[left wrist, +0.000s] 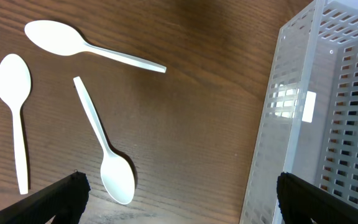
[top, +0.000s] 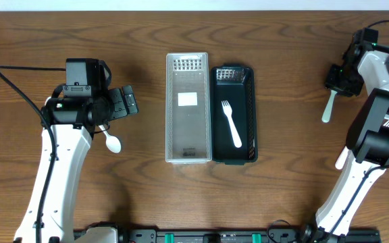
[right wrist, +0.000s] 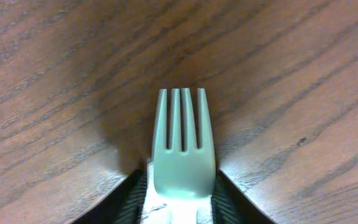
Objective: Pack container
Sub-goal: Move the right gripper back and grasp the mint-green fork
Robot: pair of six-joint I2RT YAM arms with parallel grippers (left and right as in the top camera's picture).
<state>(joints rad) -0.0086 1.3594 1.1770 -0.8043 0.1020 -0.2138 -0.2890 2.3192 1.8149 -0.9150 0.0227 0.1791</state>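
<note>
A clear perforated container [top: 188,145] and a black one [top: 251,121] stand side by side mid-table. A white fork [top: 231,123] lies in the black one. My right gripper [top: 337,78] at the far right is closing on another white fork [right wrist: 183,155], whose handle [top: 327,108] lies on the table. My left gripper [top: 128,101] is open and empty above white spoons. The left wrist view shows four spoons [left wrist: 118,177] [left wrist: 14,81] [left wrist: 61,38] on the wood, with the clear container [left wrist: 316,112] to the right of the open fingers [left wrist: 179,196].
In the overhead view only one spoon [top: 113,142] shows beside the left arm; the others are hidden under it. The table's far edge runs along the top. The arm bases stand at the near edge.
</note>
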